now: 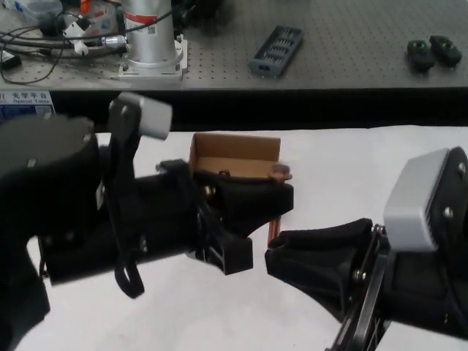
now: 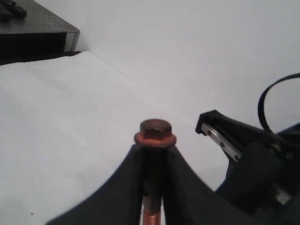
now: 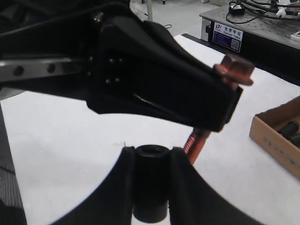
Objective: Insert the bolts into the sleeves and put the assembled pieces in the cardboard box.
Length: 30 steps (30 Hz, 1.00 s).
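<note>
My left gripper (image 2: 153, 157) is shut on a copper bolt (image 2: 154, 133), whose hex head stands just above the fingertips. In the high view this bolt (image 1: 276, 219) hangs upright in front of the cardboard box (image 1: 234, 153), with its threaded end pointing down. My right gripper (image 3: 151, 157) is shut on a black sleeve (image 3: 150, 187), held upright with its open bore facing up. The bolt's threaded shaft (image 3: 197, 143) is just beside and behind the sleeve's top, not inside it. In the high view the right gripper (image 1: 285, 252) sits to the right of the left gripper (image 1: 281, 199), facing it.
The cardboard box (image 3: 274, 133) lies open on the white table cover with dark pieces (image 3: 290, 129) inside. Behind the table is a perforated bench with a silver post (image 1: 150, 33), a dark rack (image 1: 276, 50), two black knobs (image 1: 433, 51) and cables.
</note>
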### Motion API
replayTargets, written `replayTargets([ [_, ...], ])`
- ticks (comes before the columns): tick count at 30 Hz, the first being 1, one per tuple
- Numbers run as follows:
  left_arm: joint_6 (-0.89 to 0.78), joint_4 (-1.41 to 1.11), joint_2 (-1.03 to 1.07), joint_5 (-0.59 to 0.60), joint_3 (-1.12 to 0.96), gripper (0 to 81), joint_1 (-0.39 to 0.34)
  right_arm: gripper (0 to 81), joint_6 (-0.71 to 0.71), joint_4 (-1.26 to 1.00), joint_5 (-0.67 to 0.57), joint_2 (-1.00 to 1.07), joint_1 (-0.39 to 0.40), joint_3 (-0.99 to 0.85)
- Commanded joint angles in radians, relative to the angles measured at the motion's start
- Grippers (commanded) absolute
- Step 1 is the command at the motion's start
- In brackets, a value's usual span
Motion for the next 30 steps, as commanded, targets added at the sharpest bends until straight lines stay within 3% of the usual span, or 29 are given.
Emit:
replayTargets([
  [1, -0.051, -0.196, -0.002, 0.023, 0.021, 0.6, 0.002, 3.6, 0.03, -0.087, 0.075, -0.013, 0.026, 0.027],
  [5, -0.068, -0.259, -0.002, 0.012, 0.021, 0.6, 0.002, 3.6, 0.112, -0.158, 0.105, -0.014, 0.053, 0.076],
  [16, -0.086, -0.261, -0.002, 0.048, 0.021, 0.6, 0.002, 3.6, 0.107, -0.281, 0.215, -0.012, 0.067, 0.119],
  [30, -0.086, -0.265, -0.002, 0.047, 0.021, 0.6, 0.002, 3.6, 0.107, -0.369, 0.215, 0.084, 0.067, 0.114],
])
